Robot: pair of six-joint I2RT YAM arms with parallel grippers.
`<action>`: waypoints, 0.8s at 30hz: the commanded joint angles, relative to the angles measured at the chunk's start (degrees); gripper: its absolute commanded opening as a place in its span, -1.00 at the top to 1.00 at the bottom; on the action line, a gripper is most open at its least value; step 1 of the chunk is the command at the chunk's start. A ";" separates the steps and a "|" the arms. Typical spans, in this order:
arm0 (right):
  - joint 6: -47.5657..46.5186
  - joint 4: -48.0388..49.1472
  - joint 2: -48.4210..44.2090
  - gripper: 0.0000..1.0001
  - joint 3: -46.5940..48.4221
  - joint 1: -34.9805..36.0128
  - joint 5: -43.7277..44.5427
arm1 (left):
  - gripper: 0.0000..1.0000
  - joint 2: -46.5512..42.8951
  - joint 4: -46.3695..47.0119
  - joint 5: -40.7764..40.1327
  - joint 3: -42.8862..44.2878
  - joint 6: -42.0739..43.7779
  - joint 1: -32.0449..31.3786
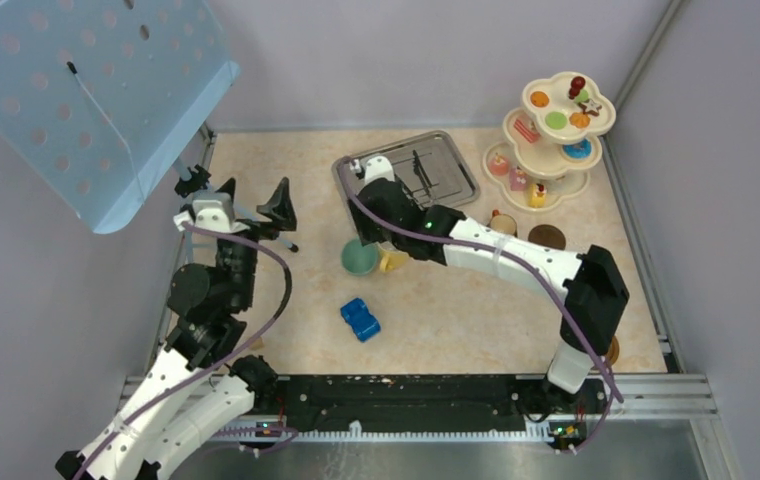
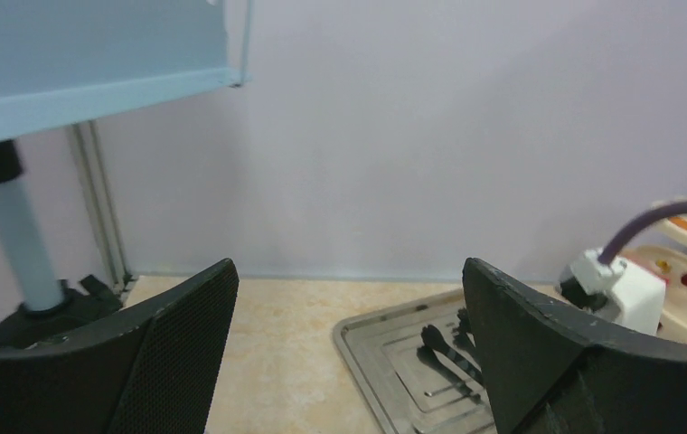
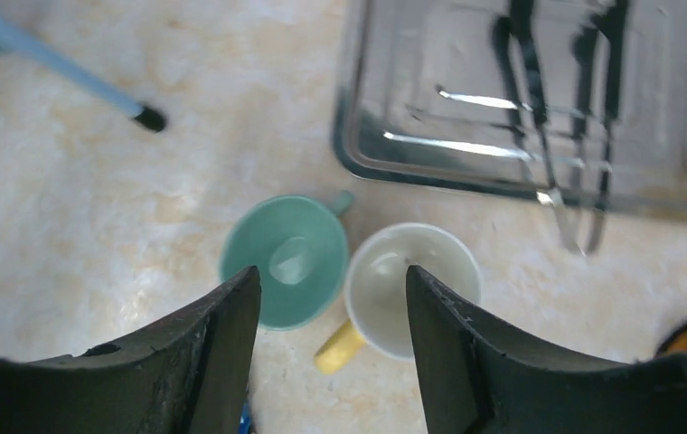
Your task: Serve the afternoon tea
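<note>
The right claw [image 3: 331, 276] is spread and empty, positioned above the teal cup [image 3: 284, 262] and the yellow-handled cream mug [image 3: 385, 271]. These stand side by side on the worktop [image 3: 96, 199], just beside the metal tray [image 3: 358, 167]. The left claw [image 2: 349, 271] is likewise spread and grips nothing; the tiered stand [image 1: 564, 195] carrying cakes occupies the far right corner.

My two white-and-black jointed arms [image 1: 501, 255]
I see white shells, black joint housings, purple cables [image 1: 285, 285] trailing along each, and black dimpled curved fingers [image 2: 173, 362].
</note>
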 commanded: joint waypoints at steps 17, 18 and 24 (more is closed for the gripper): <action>-26.70 5.44 19.53 -0.03 6.95 4.42 -19.96 | -0.97 -6.65 7.68 -11.48 -1.96 4.90 2.46; -26.52 5.25 20.25 -0.02 7.17 4.67 -19.63 | -0.98 -6.59 7.48 -11.28 -1.92 4.67 2.49; -24.20 4.71 23.74 0.41 9.49 5.79 -15.71 | -0.97 -6.13 6.50 -9.30 -1.81 4.21 2.68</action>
